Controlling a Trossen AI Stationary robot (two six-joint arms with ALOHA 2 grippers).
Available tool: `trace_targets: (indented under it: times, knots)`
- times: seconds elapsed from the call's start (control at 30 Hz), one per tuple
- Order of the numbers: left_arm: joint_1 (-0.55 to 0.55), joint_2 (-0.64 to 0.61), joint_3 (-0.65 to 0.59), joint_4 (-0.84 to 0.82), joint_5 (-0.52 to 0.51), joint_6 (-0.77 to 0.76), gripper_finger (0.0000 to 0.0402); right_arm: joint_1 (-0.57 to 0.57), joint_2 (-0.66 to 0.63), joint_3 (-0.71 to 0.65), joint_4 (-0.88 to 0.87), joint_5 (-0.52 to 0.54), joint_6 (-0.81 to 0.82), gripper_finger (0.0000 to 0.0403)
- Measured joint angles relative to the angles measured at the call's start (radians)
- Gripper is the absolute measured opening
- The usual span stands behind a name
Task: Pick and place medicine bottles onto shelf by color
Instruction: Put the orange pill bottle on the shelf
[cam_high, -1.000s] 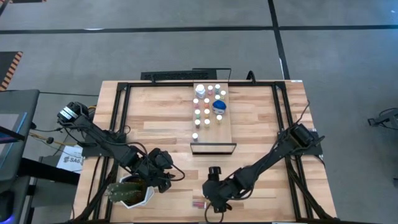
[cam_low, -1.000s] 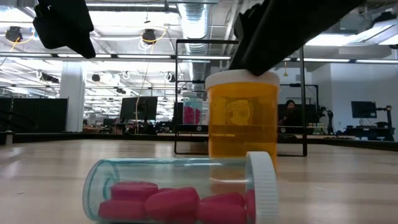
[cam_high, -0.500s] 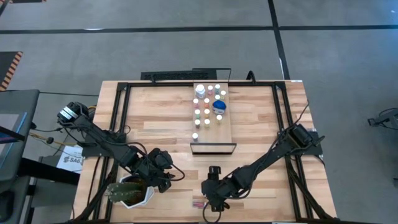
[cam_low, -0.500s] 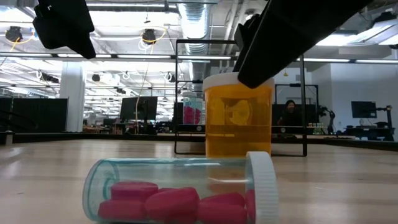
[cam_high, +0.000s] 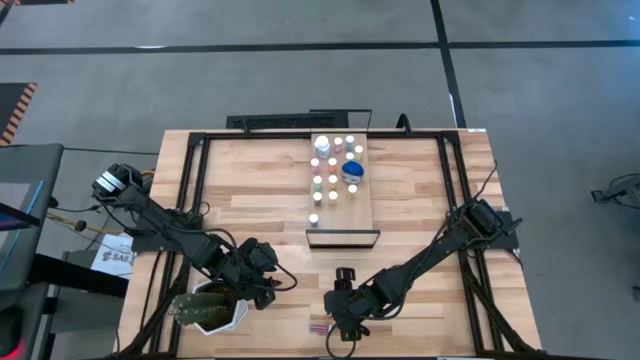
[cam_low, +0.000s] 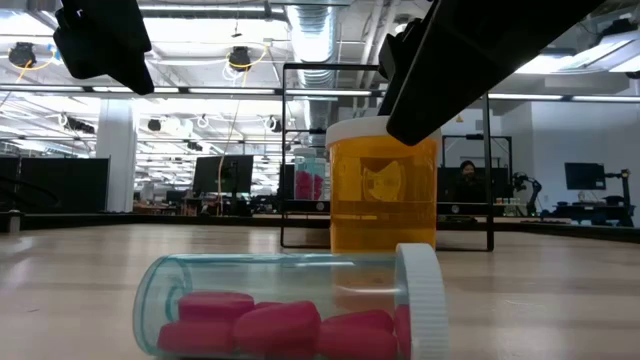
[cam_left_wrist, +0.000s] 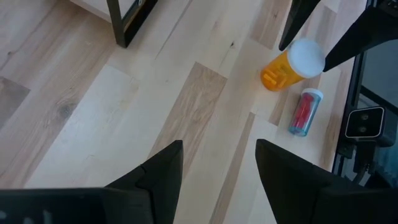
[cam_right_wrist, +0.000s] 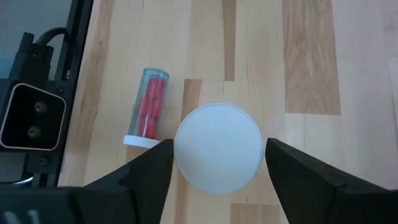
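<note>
An orange medicine bottle (cam_low: 385, 200) with a white cap (cam_right_wrist: 217, 148) stands upright on the table near its front edge. My right gripper (cam_right_wrist: 219, 145) is over it, with one finger on each side of the cap. A clear vial of pink pills (cam_right_wrist: 149, 106) lies on its side just beside the bottle, toward the near edge (cam_low: 290, 305). The shelf (cam_high: 362, 205) lies at the table's middle back with several small bottles standing on it. My left gripper (cam_left_wrist: 217, 162) hangs open above the table's front left, by the plant pot, with nothing between its fingers. My right gripper comes at the orange bottle's cap from above, slanting down, with a finger on either side of it. One finger (cam_right_wrist: 163, 155) lies right at the cap's rim (cam_right_wrist: 176, 149). Whether the other finger touches the cap, I cannot tell. The bottle stands upright on the table.
A white hexagonal plant pot (cam_high: 208, 310) sits at the front left, close to my left gripper. The shelf's dark frame (cam_high: 343, 238) stands upright at its near end. A black rail frame (cam_high: 200, 180) runs around the tabletop. Bare wood lies between the two arms.
Under my right gripper the orange bottle has shifted a little toward the table's left and turned about its upright axis, its label facing differently now. The gripper's fingers have settled lower beside the cap. The pink vial has not moved.
</note>
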Motion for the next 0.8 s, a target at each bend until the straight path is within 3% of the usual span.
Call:
trace_targets:
  times: [0.47,0.8]
  knots:
    - [0.0,0.0,0.0,-0.002,0.0,0.001,0.0187,0.0,0.0,0.0,0.05,-0.039,0.001,0.0183]
    - [0.0,0.0,0.0,-0.007,0.0,0.001,0.0187,-0.004,-0.059,0.075,-0.069,-0.055,-0.01,0.022]
